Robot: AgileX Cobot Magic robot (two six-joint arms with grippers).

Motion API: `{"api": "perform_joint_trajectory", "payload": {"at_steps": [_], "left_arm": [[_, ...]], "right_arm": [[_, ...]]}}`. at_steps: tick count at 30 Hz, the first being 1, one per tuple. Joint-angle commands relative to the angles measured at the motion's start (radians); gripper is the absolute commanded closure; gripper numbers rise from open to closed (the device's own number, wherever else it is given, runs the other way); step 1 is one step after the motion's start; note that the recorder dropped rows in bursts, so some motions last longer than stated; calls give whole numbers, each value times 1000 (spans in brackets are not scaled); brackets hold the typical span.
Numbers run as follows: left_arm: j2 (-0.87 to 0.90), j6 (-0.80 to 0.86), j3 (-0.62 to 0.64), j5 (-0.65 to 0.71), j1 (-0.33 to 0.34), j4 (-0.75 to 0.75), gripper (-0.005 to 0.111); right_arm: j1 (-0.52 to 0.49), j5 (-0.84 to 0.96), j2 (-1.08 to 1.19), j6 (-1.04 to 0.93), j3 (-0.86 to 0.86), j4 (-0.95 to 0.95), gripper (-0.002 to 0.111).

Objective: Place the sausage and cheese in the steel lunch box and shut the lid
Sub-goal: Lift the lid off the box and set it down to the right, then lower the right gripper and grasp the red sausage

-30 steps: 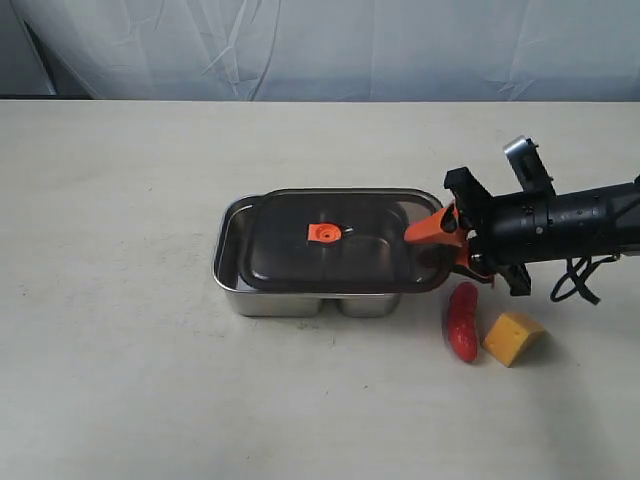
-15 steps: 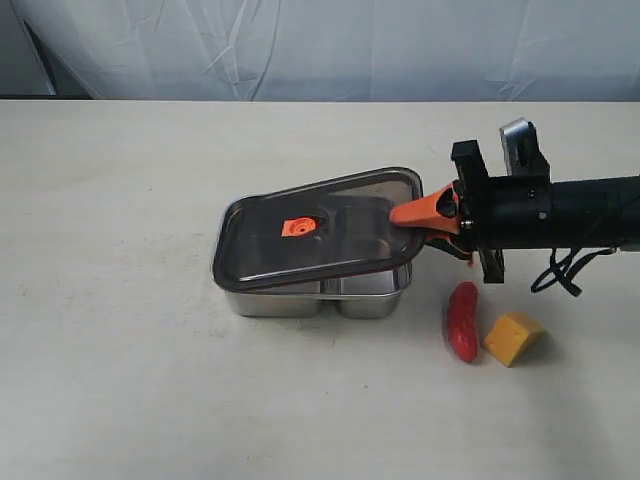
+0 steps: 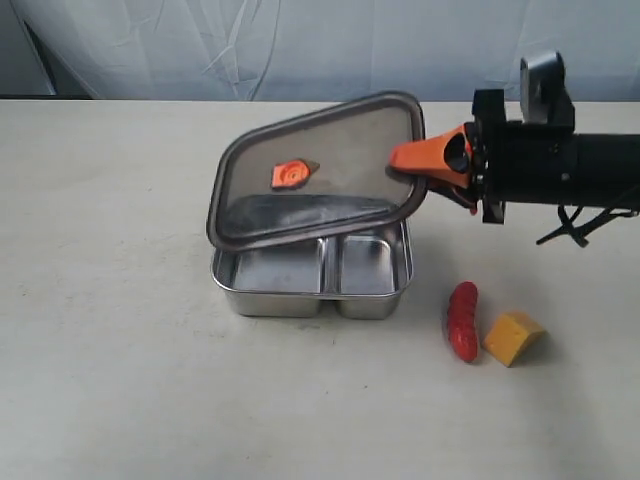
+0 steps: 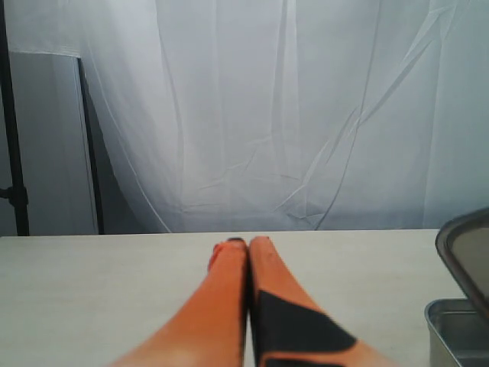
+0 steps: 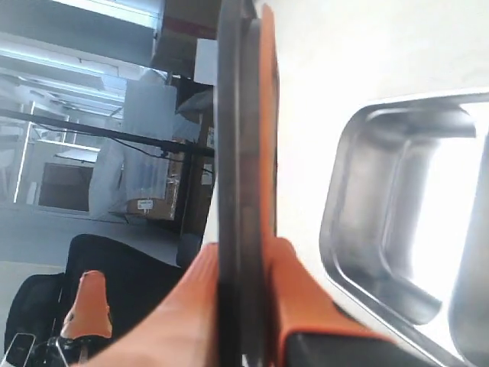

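Note:
The steel lunch box stands open on the table, both compartments empty; its shiny wall also shows in the right wrist view. Above it hangs the dark see-through lid, tilted, with an orange tab. My right gripper is shut on the lid's right edge; in the right wrist view the lid's rim runs edge-on between the orange fingers. The red sausage and the yellow cheese lie side by side on the table right of the box. My left gripper is shut and empty, away from the box.
A white curtain hangs behind the table's far edge. In the left wrist view a corner of the box and of the lid show at one side. Bare tabletop spreads left of the box.
My right gripper closed on the lid's right edge and lifted it up off the box, tilting it. The box now stands uncovered. Sausage and cheese stayed put.

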Motion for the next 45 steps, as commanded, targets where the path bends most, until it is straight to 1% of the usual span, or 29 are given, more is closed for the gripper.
{"api": "perform_joint_trajectory", "payload": {"at_steps": [1,3,5,6,8,11,12,13,14,16,17,19,21,25,28,30,34,40,41,43,44,45], "left_arm": [[-7,-5,4,4,-7,3,107],[-7,-5,4,4,-7,3,107],[-7,-5,4,4,-7,3,107],[-7,-5,4,4,-7,3,107],[-7,-5,4,4,-7,3,107],[-7,-5,4,4,-7,3,107],[-7,-5,4,4,-7,3,107],[-7,-5,4,4,-7,3,107],[-7,-5,4,4,-7,3,107],[-7,-5,4,4,-7,3,107],[-7,-5,4,4,-7,3,107],[-7,-5,4,6,-7,3,107],[-7,-5,4,6,-7,3,107],[-7,-5,4,6,-7,3,107],[-7,-5,4,6,-7,3,107],[-7,-5,4,6,-7,3,107],[-7,-5,4,6,-7,3,107],[-7,-5,4,6,-7,3,107],[-7,-5,4,6,-7,3,107],[-7,-5,4,6,-7,3,107],[-7,-5,4,6,-7,3,107],[-7,-5,4,6,-7,3,107]], "right_arm": [[-21,27,-143,-15,-59,15,108],[-21,27,-214,-15,-98,-5,108],[-21,11,-280,-15,-154,-133,108],[-21,-57,-318,5,-181,-235,108],[-21,-209,-385,115,-218,-465,108],[-21,-451,-480,429,-234,-960,108],[-21,-483,-501,531,-234,-1116,108],[-21,-497,-517,656,-234,-1347,108],[-21,-499,-526,774,-234,-1510,108],[-19,-513,-529,994,-234,-1708,108],[-19,-511,-528,1033,-234,-1780,108],[-19,-491,-514,1035,-232,-1825,109],[4,-465,-490,1035,-232,-1877,109],[97,-366,-419,1035,-230,-2013,109],[156,-289,-349,1055,-230,-2059,109],[179,-259,-304,1086,-230,-2060,109],[188,-226,-182,1160,-230,-2008,109],[188,-310,-56,1183,-230,-1878,109],[188,-322,-47,1183,-230,-1864,108],[188,-339,-33,1183,-230,-1838,100],[188,-337,-29,1183,-230,-1791,89],[188,-345,-28,1181,-230,-1783,83]]}}
